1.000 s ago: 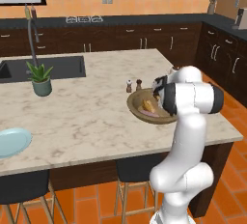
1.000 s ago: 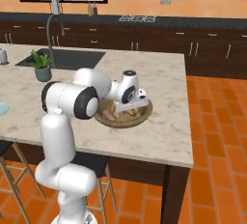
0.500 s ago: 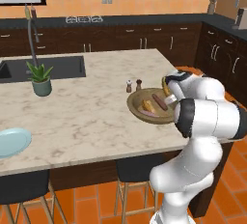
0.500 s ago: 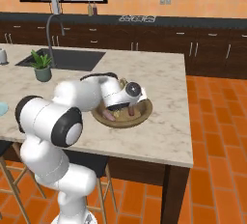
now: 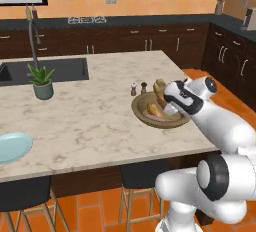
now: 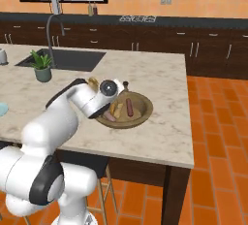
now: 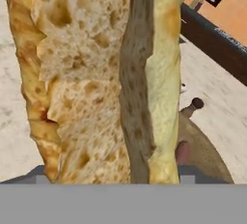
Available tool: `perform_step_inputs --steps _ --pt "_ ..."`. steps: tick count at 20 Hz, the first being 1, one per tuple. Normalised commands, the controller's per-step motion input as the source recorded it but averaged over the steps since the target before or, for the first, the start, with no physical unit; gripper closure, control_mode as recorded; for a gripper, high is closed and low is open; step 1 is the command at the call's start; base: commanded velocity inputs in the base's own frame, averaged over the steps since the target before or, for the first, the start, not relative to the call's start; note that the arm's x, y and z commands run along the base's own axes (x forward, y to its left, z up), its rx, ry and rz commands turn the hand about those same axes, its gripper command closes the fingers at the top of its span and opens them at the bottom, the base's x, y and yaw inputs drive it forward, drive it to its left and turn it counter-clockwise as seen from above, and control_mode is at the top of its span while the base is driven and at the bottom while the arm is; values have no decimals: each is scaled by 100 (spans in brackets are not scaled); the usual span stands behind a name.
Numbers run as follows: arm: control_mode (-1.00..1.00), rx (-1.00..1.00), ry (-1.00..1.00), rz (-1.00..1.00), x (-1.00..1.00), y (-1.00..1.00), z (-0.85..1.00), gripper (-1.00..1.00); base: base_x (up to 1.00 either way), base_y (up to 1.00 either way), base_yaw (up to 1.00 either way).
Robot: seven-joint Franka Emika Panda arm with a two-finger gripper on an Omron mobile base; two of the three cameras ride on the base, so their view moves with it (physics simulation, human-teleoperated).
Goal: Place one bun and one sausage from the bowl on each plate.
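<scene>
The claw (image 5: 161, 96) hangs just over the near rim of the wooden bowl (image 5: 140, 114) with a bun (image 5: 160, 90) standing up between its jaws, which are spread wide and look closed on the bun's sides; in the hand view the bun (image 7: 96, 78) runs lengthwise straight up the picture, split side showing, so its long axis lies along the claw's own reach. I'd judge it lifted clear of the bowl, though I can't see the contact itself. In the bowl another bun (image 6: 116, 108) and a sausage (image 6: 129, 106) lie side by side, with a second sausage (image 6: 109, 117) nearer the rim. The pale blue plate (image 5: 12, 147) sits at the table's (image 5: 90, 121) near edge, well apart from the bowl, far off to the arm's left past the potted plant (image 5: 42, 82). So the carry goes leftward across the table.
</scene>
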Motion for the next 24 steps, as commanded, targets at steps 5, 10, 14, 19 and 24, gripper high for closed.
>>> perform_step_inputs --steps 5,10,14,19,24 --pt "-100 -17 -1 46 -75 1 100 100 0 0 0" --pt "-100 -65 30 29 -63 41 86 100 0 0 0" --pt "-100 -49 23 6 -33 24 16 100 0 0 0" --pt "100 -4 4 0 -24 0 0 100 -9 2 1" --pt "100 0 0 0 0 0 0 100 -18 76 6"
